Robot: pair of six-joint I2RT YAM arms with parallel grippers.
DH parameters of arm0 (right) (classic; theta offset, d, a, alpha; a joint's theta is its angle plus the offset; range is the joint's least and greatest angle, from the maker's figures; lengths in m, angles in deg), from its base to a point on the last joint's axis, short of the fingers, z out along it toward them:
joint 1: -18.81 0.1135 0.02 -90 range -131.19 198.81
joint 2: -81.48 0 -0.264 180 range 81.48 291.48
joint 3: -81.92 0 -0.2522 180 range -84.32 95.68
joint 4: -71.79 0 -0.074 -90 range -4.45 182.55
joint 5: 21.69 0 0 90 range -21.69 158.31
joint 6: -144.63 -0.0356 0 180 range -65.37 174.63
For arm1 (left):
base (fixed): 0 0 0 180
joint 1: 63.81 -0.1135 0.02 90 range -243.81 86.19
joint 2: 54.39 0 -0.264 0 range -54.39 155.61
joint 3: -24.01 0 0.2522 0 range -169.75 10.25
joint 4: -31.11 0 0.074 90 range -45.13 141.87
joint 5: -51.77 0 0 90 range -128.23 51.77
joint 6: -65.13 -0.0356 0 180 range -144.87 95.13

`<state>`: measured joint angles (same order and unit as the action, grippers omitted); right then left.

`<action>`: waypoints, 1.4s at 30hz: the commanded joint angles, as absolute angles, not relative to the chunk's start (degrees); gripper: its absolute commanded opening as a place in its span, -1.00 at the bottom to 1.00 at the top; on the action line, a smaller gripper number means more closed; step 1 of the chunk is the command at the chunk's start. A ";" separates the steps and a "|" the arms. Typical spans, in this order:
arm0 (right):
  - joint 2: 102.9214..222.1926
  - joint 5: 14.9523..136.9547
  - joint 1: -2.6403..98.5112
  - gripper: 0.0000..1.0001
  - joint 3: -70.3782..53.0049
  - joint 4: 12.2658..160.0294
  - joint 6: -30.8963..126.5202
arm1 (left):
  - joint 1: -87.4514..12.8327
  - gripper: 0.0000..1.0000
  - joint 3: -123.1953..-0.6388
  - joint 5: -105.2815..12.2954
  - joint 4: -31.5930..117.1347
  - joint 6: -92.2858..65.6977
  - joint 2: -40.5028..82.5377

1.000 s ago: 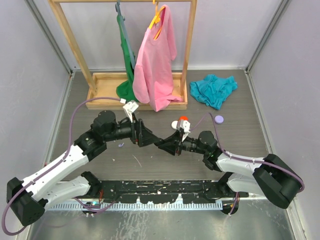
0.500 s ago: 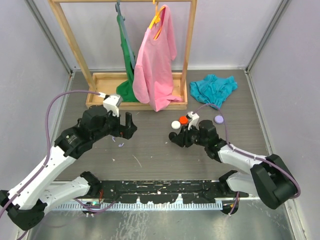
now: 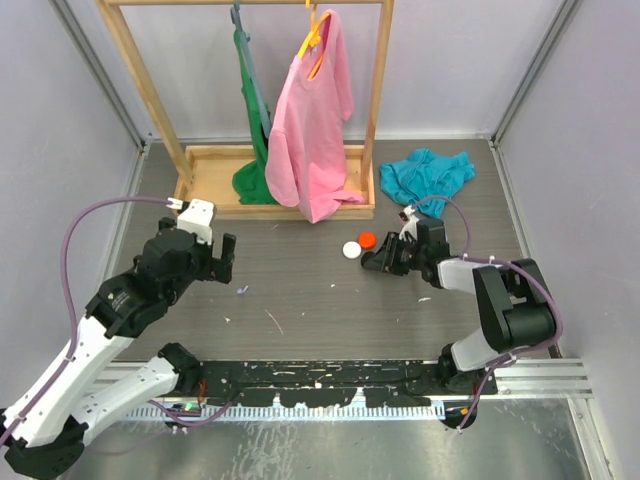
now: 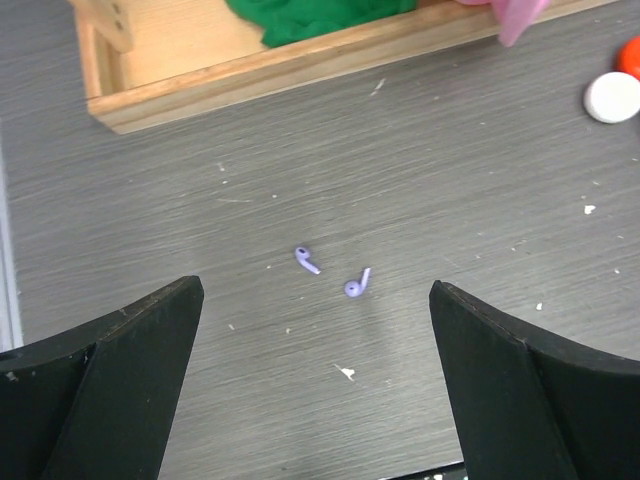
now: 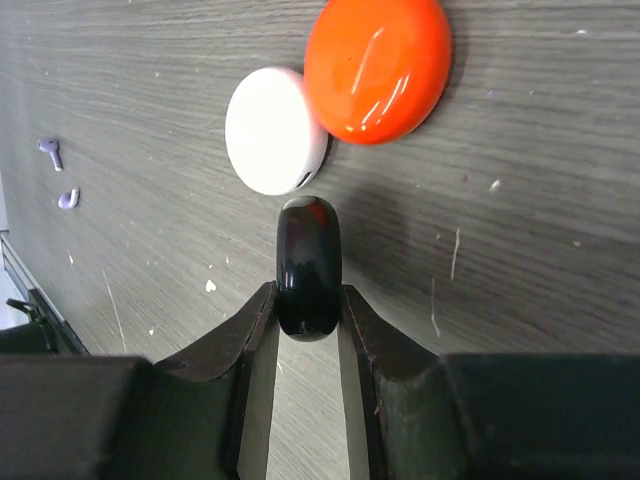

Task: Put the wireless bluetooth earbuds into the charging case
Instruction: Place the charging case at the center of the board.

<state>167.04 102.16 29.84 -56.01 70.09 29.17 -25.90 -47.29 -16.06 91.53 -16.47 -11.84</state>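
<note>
Two lilac earbuds (image 4: 307,260) (image 4: 357,284) lie loose on the grey table, ahead of my left gripper (image 4: 316,300), which hovers wide open and holds nothing. From above only a small lilac speck of the earbuds (image 3: 243,290) shows, just right of the left gripper (image 3: 222,262). My right gripper (image 5: 308,295) is shut on a glossy black charging case (image 5: 308,265), held on edge low over the table. Just beyond it sit a white round case (image 5: 276,145) and a red one (image 5: 378,68), touching each other. The right gripper (image 3: 372,262) is right of centre.
A wooden rack with a tray base (image 3: 215,160) stands at the back, with a pink shirt (image 3: 310,130) and a green garment (image 3: 255,100) hanging from it. A teal cloth (image 3: 428,178) lies at the back right. Small white scraps dot the table.
The two grippers were close together at the table's middle. My left arm has drawn back to the left and opened its jaws. My right arm has pulled right with the black case.
</note>
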 commanded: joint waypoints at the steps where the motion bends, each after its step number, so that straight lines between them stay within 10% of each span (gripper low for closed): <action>1: 169.96 103.17 29.46 -0.70 -51.46 69.95 27.36 | -27.38 0.96 -45.93 -12.93 90.57 -17.32 -13.44; 20: 164.24 83.27 28.11 0.44 -41.69 93.90 35.35 | -30.06 0.96 -44.61 -13.31 90.23 -17.21 -18.81; 31: 161.92 53.78 25.07 0.65 -32.86 105.33 43.63 | -30.30 0.96 -43.63 -12.74 89.57 -17.34 -22.72; 42: 171.55 58.45 17.32 0.65 -29.19 99.40 42.77 | -30.80 0.96 -43.47 -13.53 89.53 -17.25 -23.20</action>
